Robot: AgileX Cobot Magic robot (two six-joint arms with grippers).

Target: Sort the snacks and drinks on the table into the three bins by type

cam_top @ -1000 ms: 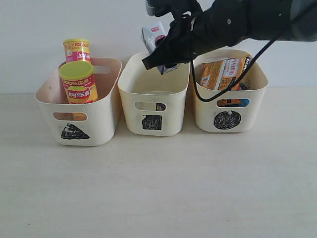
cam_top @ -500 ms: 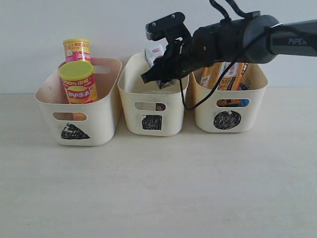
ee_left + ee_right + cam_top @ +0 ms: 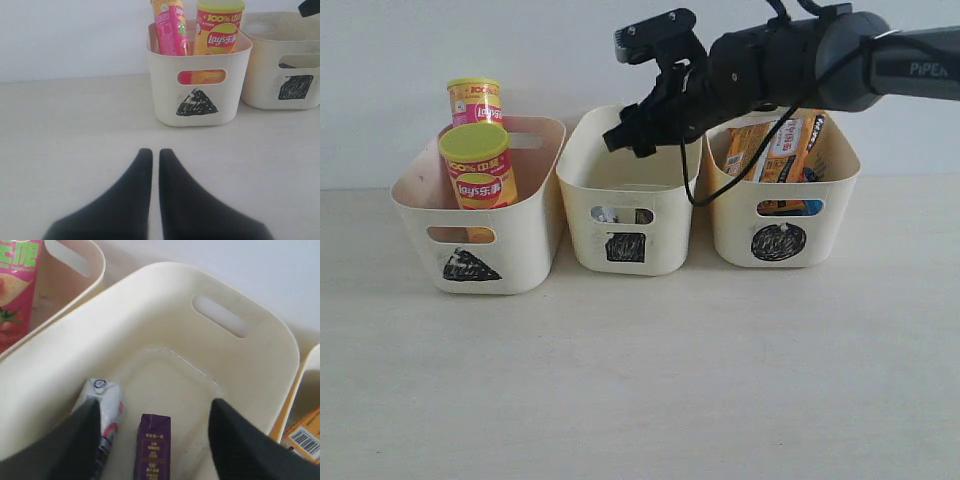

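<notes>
My right gripper (image 3: 628, 136) hangs open over the square-marked middle bin (image 3: 665, 250), holding nothing. In the right wrist view its fingers (image 3: 75, 440) stand wide apart above the bin floor. There the blue and white juice carton (image 3: 107, 402) lies beside the dark purple carton (image 3: 154, 445). The triangle bin (image 3: 525, 250) holds the pink chip tube (image 3: 475, 100) and the orange-yellow tube (image 3: 478, 165). An orange packet (image 3: 775, 145) stands in the circle bin (image 3: 730, 240). My left gripper (image 3: 151, 151) is shut and empty, well above the table (image 3: 75, 130) in front of the triangle bin (image 3: 165, 100).
The three bins stand in a row along the back of the table (image 3: 640, 380), close to a white wall. A black cable (image 3: 720, 190) from the right arm droops between the middle and circle bins. Something blue (image 3: 810, 207) shows through the circle bin's handle slot.
The right gripper has opened and the blue and white carton has dropped from it into the square bin. The left gripper has not moved.
</notes>
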